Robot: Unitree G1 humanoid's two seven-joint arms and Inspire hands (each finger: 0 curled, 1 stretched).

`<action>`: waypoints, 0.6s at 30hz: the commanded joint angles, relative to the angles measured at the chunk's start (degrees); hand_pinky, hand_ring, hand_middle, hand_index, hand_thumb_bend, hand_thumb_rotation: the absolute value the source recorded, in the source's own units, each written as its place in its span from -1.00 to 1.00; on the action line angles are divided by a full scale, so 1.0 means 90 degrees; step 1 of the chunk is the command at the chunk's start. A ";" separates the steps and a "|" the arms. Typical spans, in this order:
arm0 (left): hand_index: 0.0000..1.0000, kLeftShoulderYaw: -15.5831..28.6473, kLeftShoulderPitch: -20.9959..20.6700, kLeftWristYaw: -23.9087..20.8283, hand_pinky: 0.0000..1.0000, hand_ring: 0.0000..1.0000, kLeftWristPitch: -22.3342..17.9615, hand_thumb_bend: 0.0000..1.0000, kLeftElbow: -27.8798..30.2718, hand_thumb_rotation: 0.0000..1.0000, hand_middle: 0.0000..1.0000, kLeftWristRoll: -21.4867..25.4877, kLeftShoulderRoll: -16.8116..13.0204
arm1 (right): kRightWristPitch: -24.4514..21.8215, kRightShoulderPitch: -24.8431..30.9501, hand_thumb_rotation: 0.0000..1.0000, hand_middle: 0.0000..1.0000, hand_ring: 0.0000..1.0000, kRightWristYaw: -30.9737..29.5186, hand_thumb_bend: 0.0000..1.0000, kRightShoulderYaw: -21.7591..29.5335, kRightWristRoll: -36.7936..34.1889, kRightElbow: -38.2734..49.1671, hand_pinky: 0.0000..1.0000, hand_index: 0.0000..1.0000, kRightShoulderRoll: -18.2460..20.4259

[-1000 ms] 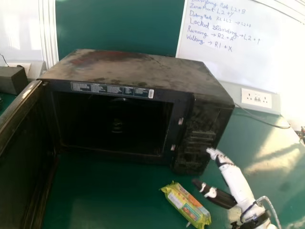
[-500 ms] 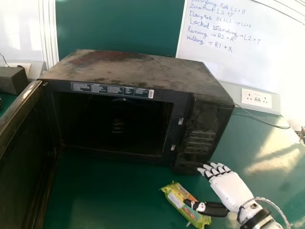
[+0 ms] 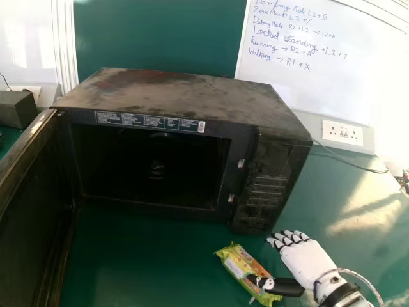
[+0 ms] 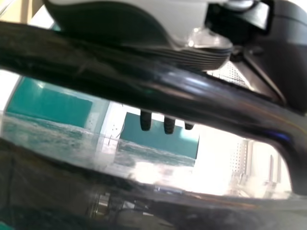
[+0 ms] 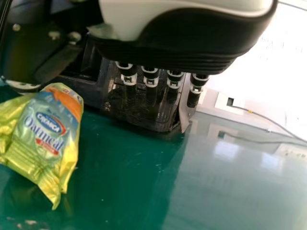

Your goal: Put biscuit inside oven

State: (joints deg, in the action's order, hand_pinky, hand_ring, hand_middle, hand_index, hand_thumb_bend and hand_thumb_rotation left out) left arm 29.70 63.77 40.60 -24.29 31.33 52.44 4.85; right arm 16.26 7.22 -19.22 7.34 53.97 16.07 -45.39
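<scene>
Right now the yellow-green plastic biscuit packet (image 3: 235, 261) lies lower right of centre in the head view, outside the black boxy oven (image 3: 172, 93), the white-and-black right hand (image 3: 304, 259) open, thumb across it. Behind a glossy dark bar (image 4: 144, 84), the left hand (image 4: 165, 14) has straight fingers.

One oven (image 3: 185, 99), one biscuit pack (image 3: 236, 261), one desk (image 3: 147, 262), one whiteboard (image 3: 332, 77), one socket plate (image 3: 342, 133), one black box (image 3: 16, 109) and two hands (image 3: 307, 259) are showing.
</scene>
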 commanded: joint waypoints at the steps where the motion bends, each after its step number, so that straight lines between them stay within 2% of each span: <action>1: 0.68 -0.0052 0.0073 0.0063 0.85 0.62 -0.0057 1.00 0.0006 0.60 0.64 0.0026 0.0201 | -0.0215 0.0043 0.92 1.00 1.00 -0.0139 0.80 -0.0219 0.0216 -0.0113 1.00 0.94 -0.0036; 3: 0.69 -0.0047 0.0091 0.0070 0.85 0.63 -0.0068 1.00 0.0019 0.61 0.65 0.0005 0.0222 | -0.0266 -0.0017 0.92 1.00 1.00 0.0086 0.82 -0.0338 0.0167 -0.0277 1.00 0.94 0.0040; 5: 0.67 -0.0048 0.0104 0.0056 0.76 0.60 -0.0057 1.00 0.0033 0.60 0.63 0.0007 0.0227 | -0.0208 -0.0125 0.91 1.00 1.00 0.0544 0.82 -0.0483 0.0143 -0.0584 1.00 0.94 0.0131; 7: 0.69 -0.0067 0.0109 0.0030 0.75 0.61 -0.0016 1.00 0.0059 0.68 0.64 0.0039 0.0218 | -0.0294 -0.0256 0.89 1.00 1.00 0.0690 0.83 -0.0669 0.0204 -0.0759 1.00 0.93 0.0169; 13: 0.68 -0.0058 0.0142 -0.0043 0.78 0.64 -0.0088 1.00 0.0139 0.81 0.67 -0.0107 0.0248 | -0.0827 -0.0636 0.90 1.00 1.00 0.0293 0.84 -0.1126 0.0359 -0.0752 1.00 0.93 0.0158; 18: 0.68 -0.0073 0.0150 -0.0030 0.77 0.61 -0.0129 1.00 0.0163 0.87 0.64 -0.0132 0.0254 | -0.1069 -0.0588 0.89 1.00 1.00 0.0163 0.84 -0.1280 0.0400 -0.0405 1.00 0.93 0.0144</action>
State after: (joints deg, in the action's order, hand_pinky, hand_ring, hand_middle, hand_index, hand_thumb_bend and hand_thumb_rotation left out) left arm 29.69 64.20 40.31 -24.82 32.26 51.62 4.94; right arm 7.25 0.82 -16.87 -3.04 56.69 12.21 -44.27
